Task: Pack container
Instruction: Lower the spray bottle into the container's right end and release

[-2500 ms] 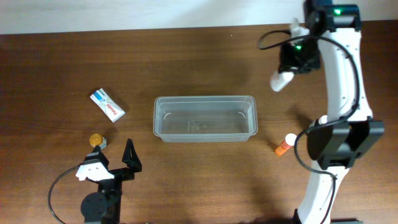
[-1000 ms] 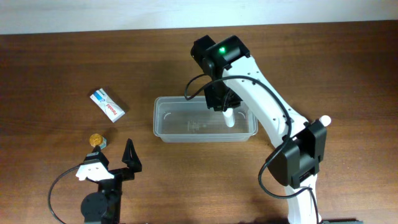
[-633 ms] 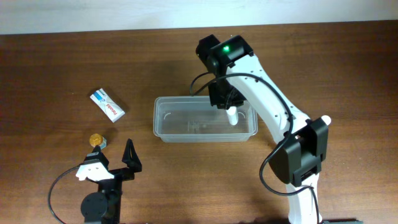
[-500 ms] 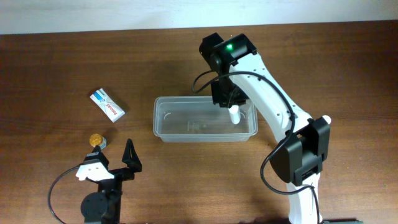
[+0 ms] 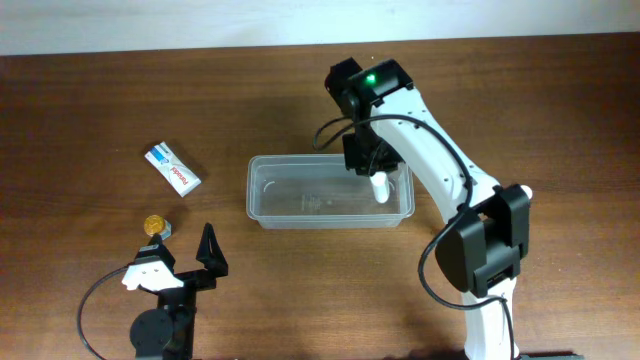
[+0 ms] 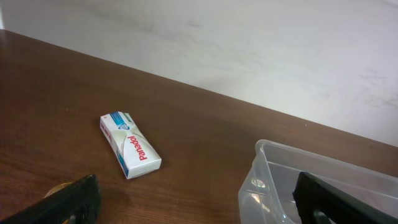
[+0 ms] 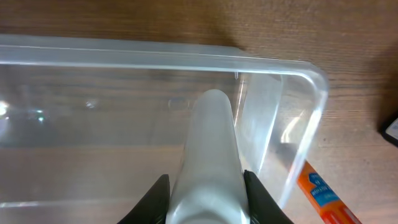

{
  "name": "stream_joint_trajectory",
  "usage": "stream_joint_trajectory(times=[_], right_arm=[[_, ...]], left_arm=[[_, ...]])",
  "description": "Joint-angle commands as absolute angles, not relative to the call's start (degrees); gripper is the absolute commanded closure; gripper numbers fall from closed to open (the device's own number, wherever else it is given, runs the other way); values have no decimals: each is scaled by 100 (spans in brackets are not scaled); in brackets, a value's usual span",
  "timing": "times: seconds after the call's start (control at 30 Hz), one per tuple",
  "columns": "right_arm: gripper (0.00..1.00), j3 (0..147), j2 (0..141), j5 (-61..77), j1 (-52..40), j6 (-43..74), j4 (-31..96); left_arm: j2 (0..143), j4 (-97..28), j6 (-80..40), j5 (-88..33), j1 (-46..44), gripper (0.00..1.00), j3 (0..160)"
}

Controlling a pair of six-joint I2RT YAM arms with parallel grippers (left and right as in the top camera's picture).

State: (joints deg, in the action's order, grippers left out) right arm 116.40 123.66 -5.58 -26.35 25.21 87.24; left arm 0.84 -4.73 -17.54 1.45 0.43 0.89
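Right hand (image 7: 208,202) is clamped tight on the white bottle (image 7: 210,130), pointing it down into the right end of the container (image 5: 300,160) in the middle of the counter (image 5: 100,100). I reckon a release drops it inside. Left hand (image 6: 196,190) sits wide open and empty near the front-left corner.

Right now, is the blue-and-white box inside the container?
No, the box lies on the table, left of the container and apart from it.
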Motion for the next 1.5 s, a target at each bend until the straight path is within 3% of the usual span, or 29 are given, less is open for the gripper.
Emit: stream_joint_trajectory(times=[0.0, 0.63, 1.07, 1.47], right_arm=[[83, 11308, 12189, -666, -2545, 2561, 8538], [82, 10702, 12191, -670, -2305, 2445, 7730], [56, 10702, 12191, -670, -2305, 2425, 7721], [50, 10794, 12173, -676, -2244, 2381, 7915]], left_arm=[[30, -473, -1706, 80, 64, 1, 54], [30, -473, -1706, 80, 64, 1, 54], [30, -473, -1706, 80, 64, 1, 54], [30, -473, -1704, 80, 64, 1, 54]])
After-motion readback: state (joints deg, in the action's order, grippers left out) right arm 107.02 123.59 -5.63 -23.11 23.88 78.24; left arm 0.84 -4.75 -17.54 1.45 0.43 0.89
